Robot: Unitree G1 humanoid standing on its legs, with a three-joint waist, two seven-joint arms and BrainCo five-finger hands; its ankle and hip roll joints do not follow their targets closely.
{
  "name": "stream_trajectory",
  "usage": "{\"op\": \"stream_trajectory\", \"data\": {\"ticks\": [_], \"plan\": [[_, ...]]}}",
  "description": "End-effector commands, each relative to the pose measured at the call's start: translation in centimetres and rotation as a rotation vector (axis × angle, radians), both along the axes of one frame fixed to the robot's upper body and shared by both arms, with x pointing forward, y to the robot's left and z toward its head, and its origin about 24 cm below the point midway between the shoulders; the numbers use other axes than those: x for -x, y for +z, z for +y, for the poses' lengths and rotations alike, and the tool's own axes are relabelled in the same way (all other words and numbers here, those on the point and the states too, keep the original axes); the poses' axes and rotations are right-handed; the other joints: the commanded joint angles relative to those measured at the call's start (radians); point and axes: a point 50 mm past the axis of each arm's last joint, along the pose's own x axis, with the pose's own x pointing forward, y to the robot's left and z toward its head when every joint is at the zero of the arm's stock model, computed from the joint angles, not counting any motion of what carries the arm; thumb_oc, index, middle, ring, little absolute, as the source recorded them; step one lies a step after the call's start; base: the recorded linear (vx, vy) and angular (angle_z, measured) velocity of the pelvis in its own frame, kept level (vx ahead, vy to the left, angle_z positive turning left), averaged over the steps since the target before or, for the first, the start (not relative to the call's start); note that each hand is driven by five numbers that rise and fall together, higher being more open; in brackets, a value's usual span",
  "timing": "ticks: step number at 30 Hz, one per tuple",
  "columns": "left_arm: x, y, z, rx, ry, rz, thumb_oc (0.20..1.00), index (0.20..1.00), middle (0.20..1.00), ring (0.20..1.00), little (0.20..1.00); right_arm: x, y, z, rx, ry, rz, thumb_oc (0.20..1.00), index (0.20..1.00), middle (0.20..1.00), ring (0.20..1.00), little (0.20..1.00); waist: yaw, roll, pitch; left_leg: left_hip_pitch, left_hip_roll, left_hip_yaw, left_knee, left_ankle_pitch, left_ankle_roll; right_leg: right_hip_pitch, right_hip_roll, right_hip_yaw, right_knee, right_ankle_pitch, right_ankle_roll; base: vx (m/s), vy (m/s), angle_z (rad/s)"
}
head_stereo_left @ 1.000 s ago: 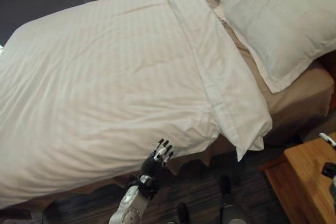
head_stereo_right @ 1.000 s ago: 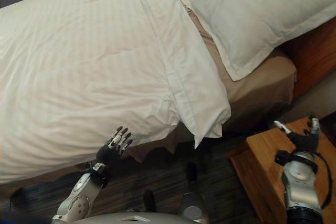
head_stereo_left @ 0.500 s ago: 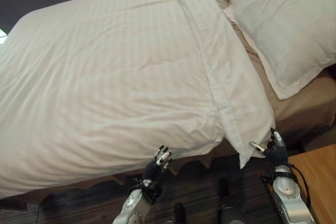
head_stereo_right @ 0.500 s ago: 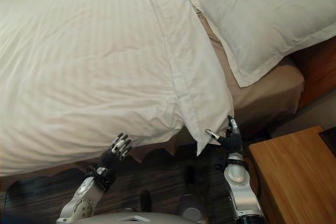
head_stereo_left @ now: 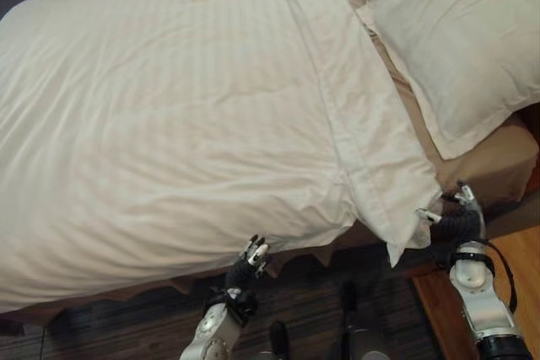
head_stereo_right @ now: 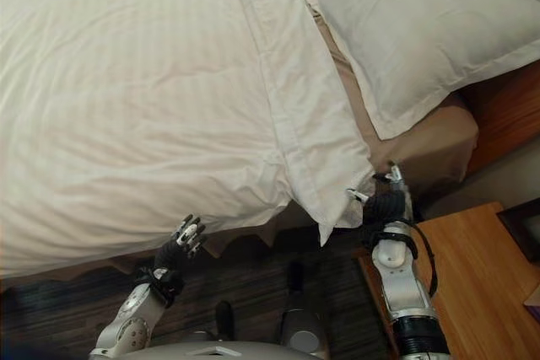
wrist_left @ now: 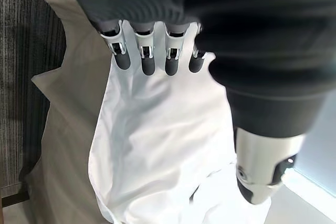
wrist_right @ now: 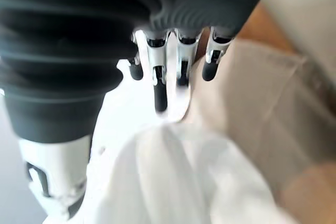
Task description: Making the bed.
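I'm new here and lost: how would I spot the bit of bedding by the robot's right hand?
Start at the bed's big white striped duvet. Follow its folded-over top band toward the near edge, beside the tan sheet. The hanging corner flap by the right hand is it: the white pointed tip drooping off the mattress.

No text, label, number or sign can be read anywhere. The white duvet [head_stereo_left: 169, 115] and pillow [head_stereo_left: 456, 31] carry only a woven stripe, as far as the views let one tell.
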Motion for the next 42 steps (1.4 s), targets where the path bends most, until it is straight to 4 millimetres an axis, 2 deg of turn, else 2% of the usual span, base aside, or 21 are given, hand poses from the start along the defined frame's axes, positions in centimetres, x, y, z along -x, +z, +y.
{"op": "stream_trajectory", "data": {"ticks": [1, 3, 5, 7, 8, 13, 16, 19, 24, 30, 38, 42], "plan": [[-1.8, 1.9, 0.4, -0.013, -0.005, -0.123, 1.000, 1.000, 1.000, 1.000, 1.000, -1.0, 4.9, -2.5, 0.153, -0.151, -0.213, 1.000, 1.000, 1.000, 1.000, 1.000, 0.022, 0.019, 0.028, -0.006, 0.016, 0.012, 0.012, 0.003, -0.004, 0.098, -0.022, 0.025, 0.026, -0.076, 0.066, 0.02, 0.014, 0.04], [-1.9, 2.0, 0.4, -0.020, -0.012, -0.124, 1.000, 1.000, 1.000, 1.000, 1.000, -0.9, 5.6, -3.4, 0.188, -0.203, -0.236, 1.000, 1.000, 1.000, 1.000, 1.000, 0.023, 0.019, 0.027, -0.004, 0.015, 0.013, 0.012, 0.001, -0.003, 0.099, -0.021, 0.027, 0.026, -0.076, 0.066, 0.00, 0.006, 0.02], [-1.9, 2.0, 0.3, -0.018, -0.015, -0.131, 1.000, 1.000, 1.000, 1.000, 1.000, -0.7, 6.8, -3.1, 0.261, -0.192, -0.276, 1.000, 1.000, 1.000, 1.000, 1.000, 0.022, 0.017, 0.027, -0.003, 0.015, 0.016, 0.012, 0.000, -0.001, 0.098, -0.021, 0.028, 0.026, -0.075, 0.066, 0.00, 0.015, -0.05], [-2.1, 2.2, 0.2, -0.025, -0.019, -0.143, 1.000, 1.000, 1.000, 1.000, 1.000, -1.0, 8.2, -1.3, 0.350, -0.099, -0.318, 1.000, 1.000, 1.000, 1.000, 1.000, 0.020, 0.015, 0.030, -0.002, 0.014, 0.020, 0.012, -0.001, -0.001, 0.096, -0.021, 0.032, 0.028, -0.075, 0.066, -0.02, 0.016, -0.10], [-2.3, 2.3, 0.0, -0.038, -0.027, -0.156, 1.000, 1.000, 1.000, 1.000, 1.000, -1.2, 9.4, 1.6, 0.408, 0.045, -0.372, 1.000, 1.000, 1.000, 1.000, 1.000, 0.020, 0.013, 0.031, -0.003, 0.014, 0.023, 0.012, 0.001, 0.000, 0.093, -0.020, 0.034, 0.030, -0.074, 0.066, -0.03, 0.009, -0.11], [-2.6, 2.4, -0.3, -0.045, -0.030, -0.166, 1.000, 1.000, 1.000, 1.000, 1.000, -1.5, 10.6, 7.0, 0.446, 0.338, -0.428, 1.000, 1.000, 1.000, 1.000, 1.000, 0.020, 0.003, 0.036, -0.006, 0.015, 0.027, 0.012, 0.005, -0.001, 0.087, -0.019, 0.041, 0.035, -0.071, 0.066, -0.03, 0.011, -0.03], [-2.6, 2.4, -0.3, -0.046, -0.026, -0.162, 1.000, 1.000, 1.000, 1.000, 1.000, -1.5, 10.4, 8.1, 0.453, 0.406, -0.417, 1.000, 1.000, 1.000, 1.000, 1.000, 0.020, 0.000, 0.037, -0.006, 0.015, 0.027, 0.012, 0.006, -0.001, 0.086, -0.020, 0.039, 0.038, -0.071, 0.066, 0.00, 0.000, 0.00], [-2.4, 2.1, -0.3, -0.053, -0.023, -0.154, 1.000, 1.000, 1.000, 1.000, 1.000, -1.7, 9.1, 9.5, 0.459, 0.509, -0.341, 1.000, 1.000, 1.000, 1.000, 1.000, 0.023, -0.008, 0.038, -0.007, 0.014, 0.023, 0.012, 0.006, -0.001, 0.086, -0.023, 0.036, 0.041, -0.072, 0.067, 0.00, 0.000, 0.00], [-2.4, 2.1, -0.2, -0.052, -0.017, -0.152, 1.000, 1.000, 1.000, 1.000, 1.000, -2.0, 8.4, 9.6, 0.482, 0.516, -0.296, 1.000, 1.000, 1.000, 1.000, 1.000, 0.025, -0.010, 0.041, -0.009, 0.012, 0.020, 0.012, 0.007, -0.001, 0.087, -0.025, 0.033, 0.041, -0.072, 0.066, 0.00, 0.000, 0.00], [-2.4, 2.0, 0.1, -0.061, -0.001, -0.146, 1.000, 1.000, 1.000, 1.000, 1.000, -3.4, 7.6, 9.4, 0.521, 0.486, -0.245, 1.000, 1.000, 1.000, 1.000, 1.000, 0.038, -0.004, 0.052, -0.016, 0.010, 0.017, 0.012, 0.010, -0.001, 0.083, -0.031, 0.030, 0.042, -0.068, 0.066, 0.00, 0.000, 0.00], [-2.6, 2.2, 0.0, -0.048, -0.001, -0.156, 1.000, 1.000, 1.000, 1.000, 1.000, -5.4, 4.7, 11.5, 0.551, 0.560, -0.095, 1.000, 1.000, 1.000, 1.000, 1.000, 0.057, 0.013, 0.062, -0.023, 0.006, 0.012, 0.012, 0.015, -0.002, 0.081, -0.036, 0.026, 0.039, -0.064, 0.063, 0.00, -0.001, 0.00], [-2.5, 2.2, 0.2, -0.046, 0.004, -0.158, 1.000, 1.000, 1.000, 1.000, 1.000, -6.3, 4.1, 12.4, 0.552, 0.580, -0.067, 1.000, 1.000, 1.000, 1.000, 1.000, 0.067, 0.022, 0.068, -0.029, 0.003, 0.009, 0.012, 0.018, -0.003, 0.078, -0.038, 0.025, 0.040, -0.063, 0.062, 0.00, -0.001, 0.01]]}}
